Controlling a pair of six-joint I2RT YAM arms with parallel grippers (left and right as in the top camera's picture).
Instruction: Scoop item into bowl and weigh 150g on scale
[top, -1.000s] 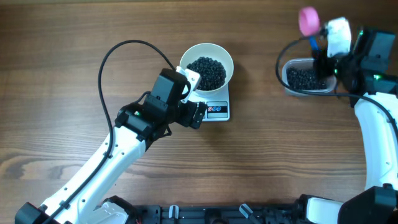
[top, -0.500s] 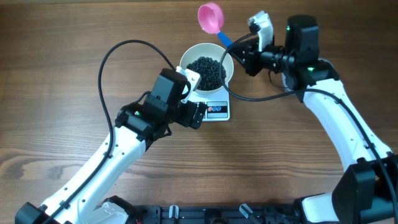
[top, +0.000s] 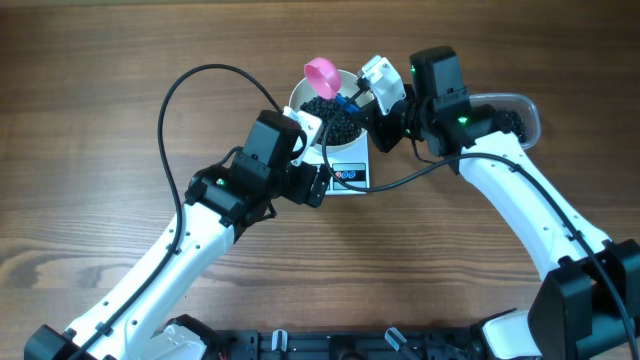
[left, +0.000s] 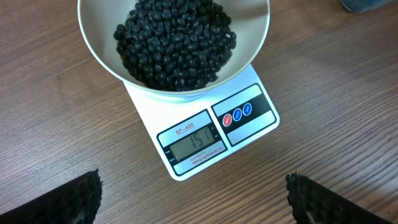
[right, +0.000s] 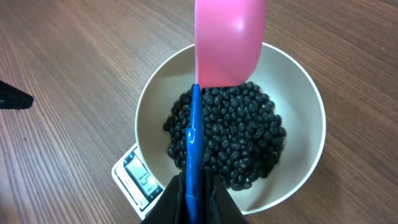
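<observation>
Overhead, my right gripper (top: 372, 92) pinches the pink scoop (top: 321, 72) by its stiff blue handle (top: 345, 101), probably the best hold for light beans (top: 338, 122) that roll loose, while my left gripper (top: 316, 158) stands spread wide.

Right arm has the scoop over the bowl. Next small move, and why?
Probably lower the scoop into the bowl: the scale display reads 151, and the bowl already holds the beans.
</observation>
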